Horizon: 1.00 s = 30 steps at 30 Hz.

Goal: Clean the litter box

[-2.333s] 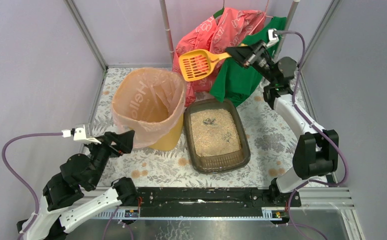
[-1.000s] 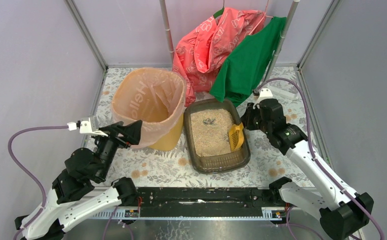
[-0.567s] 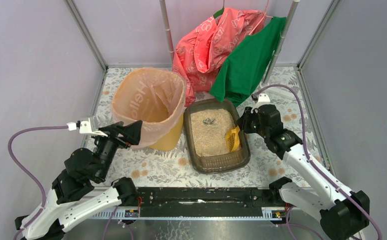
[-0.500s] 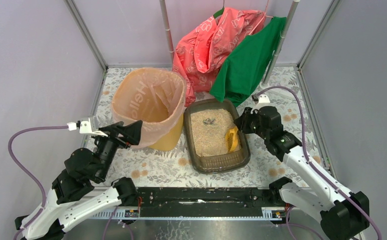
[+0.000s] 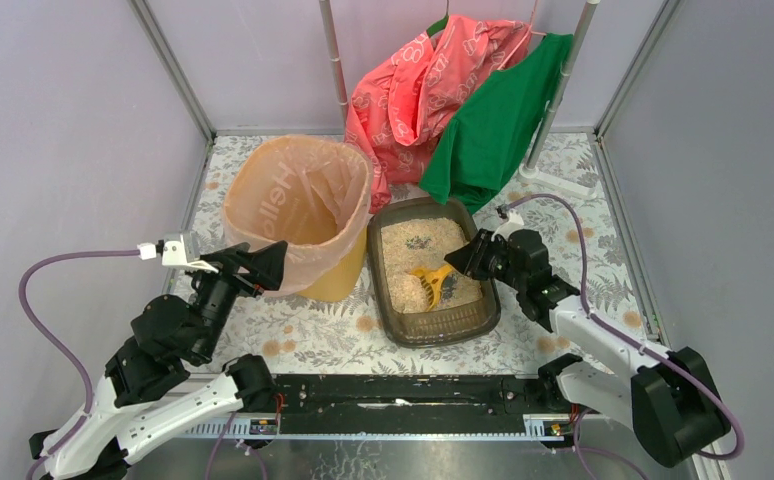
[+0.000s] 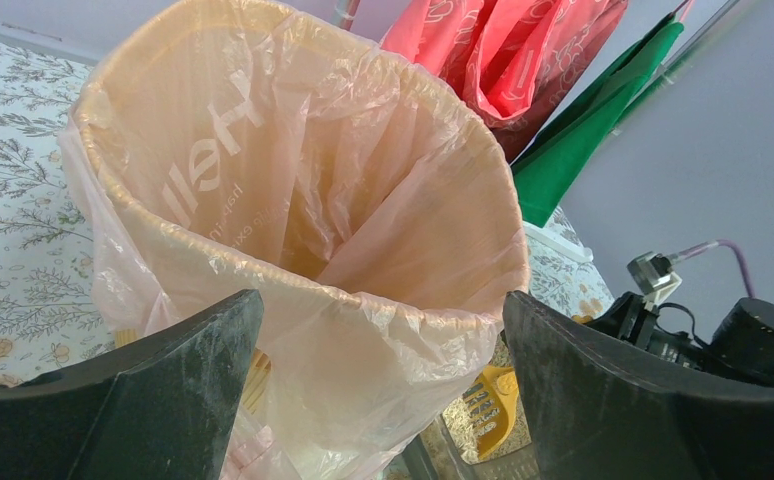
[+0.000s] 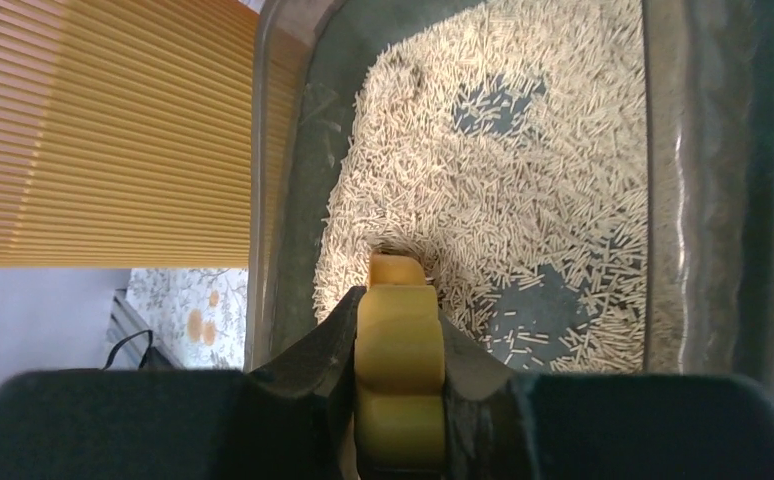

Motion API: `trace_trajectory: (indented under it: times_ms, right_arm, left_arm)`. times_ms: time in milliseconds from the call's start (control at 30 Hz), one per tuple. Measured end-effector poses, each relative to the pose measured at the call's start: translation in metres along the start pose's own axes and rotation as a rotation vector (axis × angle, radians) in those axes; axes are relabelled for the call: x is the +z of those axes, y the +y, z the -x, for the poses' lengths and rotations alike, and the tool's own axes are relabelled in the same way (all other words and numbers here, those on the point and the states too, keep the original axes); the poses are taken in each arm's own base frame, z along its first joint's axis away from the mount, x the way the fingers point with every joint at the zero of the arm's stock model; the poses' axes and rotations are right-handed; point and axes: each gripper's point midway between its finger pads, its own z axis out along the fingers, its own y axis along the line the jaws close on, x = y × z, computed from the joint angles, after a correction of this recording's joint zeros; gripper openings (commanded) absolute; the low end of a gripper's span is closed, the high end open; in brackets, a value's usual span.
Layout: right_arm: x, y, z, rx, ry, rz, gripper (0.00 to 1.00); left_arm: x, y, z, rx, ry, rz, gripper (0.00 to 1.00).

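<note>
The litter box is a dark grey-brown tray of beige granules at the table's middle, also in the right wrist view. My right gripper is shut on the handle of a yellow scoop, whose head lies low in the granules. In the right wrist view the handle sits clamped between the jaws, and bare tray floor shows through the litter. My left gripper is open and empty beside the yellow bin with peach liner, its fingers astride the bin's near rim.
A red patterned bag and a green cloth hang on a rack behind the box. A white rack foot stands at the back right. Grey walls close in both sides. The bin's ribbed yellow wall stands left of the tray.
My right arm has brought the scoop down from high at the back into the litter box, then swept it from the tray's right wall toward the middle. The left arm has moved slightly up and toward the bin.
</note>
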Motion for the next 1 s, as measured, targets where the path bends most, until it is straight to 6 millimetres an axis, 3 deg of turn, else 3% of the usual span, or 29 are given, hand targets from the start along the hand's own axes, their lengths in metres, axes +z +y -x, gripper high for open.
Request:
trace_trajectory:
  times_ms: [167, 400, 667, 1000]
  right_arm:
    - [0.014, -0.006, -0.020, 0.106, 0.034, 0.039, 0.00]
    - [0.028, -0.006, -0.031, 0.237, 0.042, 0.101, 0.00]
    - [0.022, -0.005, -0.032, 0.255, 0.061, 0.110, 0.00]
    - [0.007, -0.022, -0.022, 0.324, 0.081, 0.095, 0.00]
  left_arm:
    - [0.000, 0.000, 0.000, 0.000, 0.000, 0.000, 0.99]
    - [0.000, 0.000, 0.000, -0.003, 0.001, 0.000, 0.99]
    - [0.000, 0.000, 0.000, -0.006, 0.000, 0.000, 0.99]
    - [0.000, 0.000, 0.000, -0.008, -0.001, 0.000, 0.99]
